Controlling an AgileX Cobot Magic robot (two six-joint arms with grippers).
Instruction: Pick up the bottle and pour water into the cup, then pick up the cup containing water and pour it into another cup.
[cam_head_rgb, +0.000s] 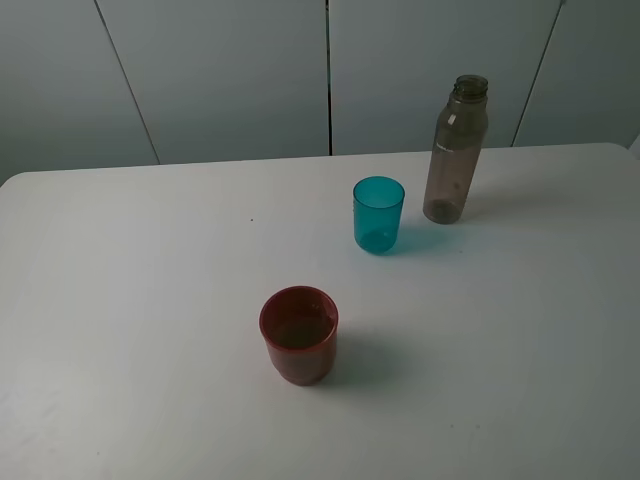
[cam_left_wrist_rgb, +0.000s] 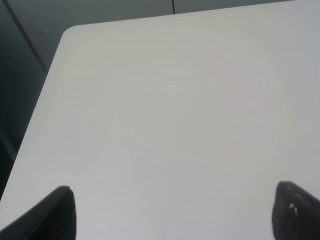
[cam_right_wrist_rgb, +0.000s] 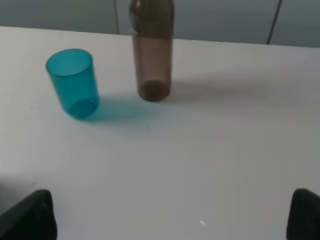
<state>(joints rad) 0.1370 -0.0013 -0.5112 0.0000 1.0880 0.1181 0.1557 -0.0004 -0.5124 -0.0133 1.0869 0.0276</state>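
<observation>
Bottle (cam_right_wrist_rgb: 152, 50) stands upright beside the cup (cam_right_wrist_rgb: 73, 83), well beyond the right fingers (cam_right_wrist_rgb: 30, 215), spread wide.

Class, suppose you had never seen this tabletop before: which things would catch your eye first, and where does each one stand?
Three coloured vessels stand out on the white table: the tall smoky bottle upright near the far edge, uncapped, the teal cup just in front and to its left, and the dark red cup alone nearer the camera. All stand apart, untouched. In each wrist view, dark fingers sit wide apart, holding nothing.
</observation>
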